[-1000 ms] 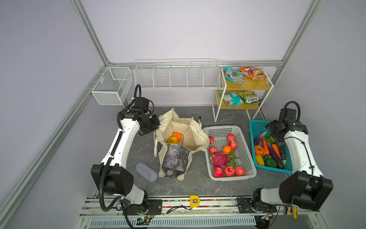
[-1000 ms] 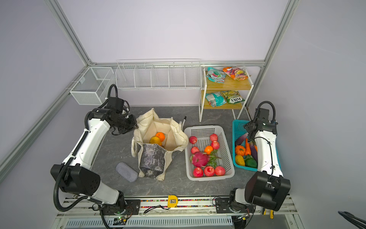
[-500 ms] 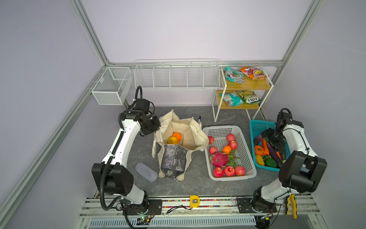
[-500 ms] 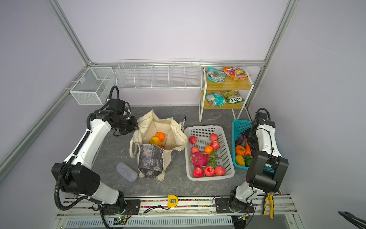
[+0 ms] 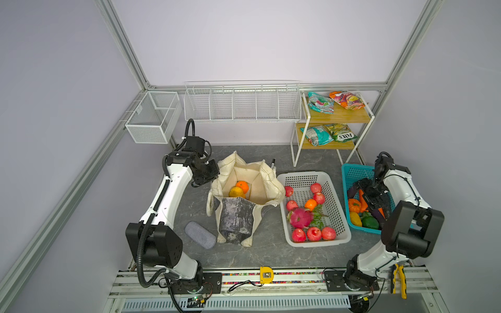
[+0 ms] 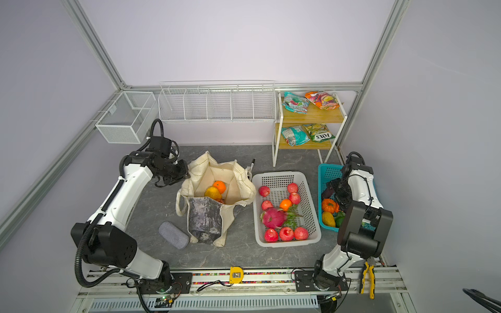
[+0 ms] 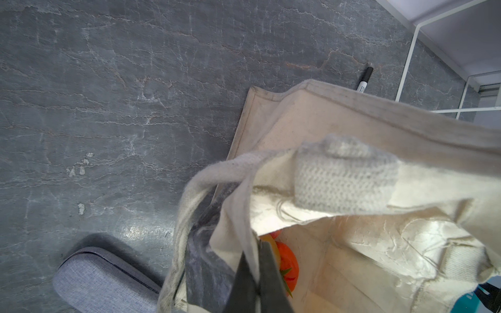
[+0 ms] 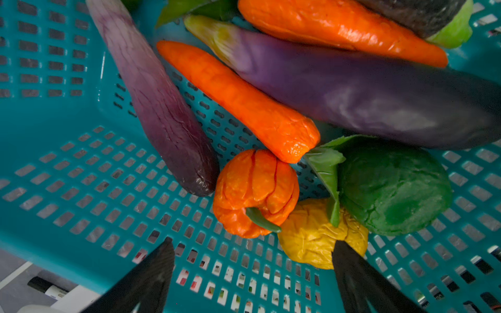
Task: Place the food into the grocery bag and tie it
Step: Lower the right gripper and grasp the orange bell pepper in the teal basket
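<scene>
The cream grocery bag [image 5: 267, 187] stands open at mid-table with an orange [image 5: 242, 186] and a yellow fruit [image 5: 235, 192] inside. My left gripper [image 5: 211, 173] is shut on the bag's left rim; in the left wrist view its jaws [image 7: 257, 273] pinch the cream fabric. My right gripper [image 5: 370, 195] hangs open just over the vegetables in the teal basket [image 5: 349, 169]. In the right wrist view its fingers [image 8: 253, 245] straddle an orange pumpkin [image 8: 256, 192] and a yellow vegetable [image 8: 311, 235], beside carrots [image 8: 238, 100], eggplants [image 8: 162, 108] and a green vegetable [image 8: 393, 187].
A white basket [image 5: 303, 176] between bag and teal basket holds red apples [image 5: 314, 233], an orange and a dragon fruit [image 5: 299, 217]. Snack packets [image 5: 320, 101] lie on the two-tier shelf [image 5: 337, 117]. A grey case [image 5: 200, 234] and a black marker [image 5: 273, 163] lie near the bag.
My right arm has folded down and brought its gripper low over the teal basket, its jaws a little wider. The left gripper keeps its hold on the bag rim.
</scene>
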### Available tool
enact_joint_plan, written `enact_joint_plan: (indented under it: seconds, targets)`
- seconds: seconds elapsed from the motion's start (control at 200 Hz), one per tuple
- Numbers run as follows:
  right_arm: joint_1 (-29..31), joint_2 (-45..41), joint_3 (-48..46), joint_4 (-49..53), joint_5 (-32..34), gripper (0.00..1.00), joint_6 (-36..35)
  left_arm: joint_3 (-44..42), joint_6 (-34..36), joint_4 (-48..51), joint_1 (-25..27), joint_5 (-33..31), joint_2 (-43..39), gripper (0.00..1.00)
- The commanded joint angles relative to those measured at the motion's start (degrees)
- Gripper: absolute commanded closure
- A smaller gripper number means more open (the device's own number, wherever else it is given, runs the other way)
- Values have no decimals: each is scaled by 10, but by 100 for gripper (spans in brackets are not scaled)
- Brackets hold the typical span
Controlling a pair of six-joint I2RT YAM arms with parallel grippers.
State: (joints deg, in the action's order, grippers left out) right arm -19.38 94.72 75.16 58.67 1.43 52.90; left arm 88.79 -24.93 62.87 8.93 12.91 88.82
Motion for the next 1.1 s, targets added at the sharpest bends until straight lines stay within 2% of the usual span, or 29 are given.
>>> enact_joint_plan:
  seconds: [0.0, 0.66, 0.83, 1.095]
  targets:
    - [3, 19, -4, 8, 0, 6, 38, -10, 8, 3, -2, 1, -13, 100]
    - [25, 97, -3, -21, -6, 5, 44, 1, 8, 9, -6, -2, -5, 100]
    - [27, 104, -4, -23, -1, 0, 44, 3, 8, 12, -6, -4, -5, 100]
    - [22, 101, -1, -19, 16, 15, 38, 5, 8, 13, -6, -5, -3, 100]
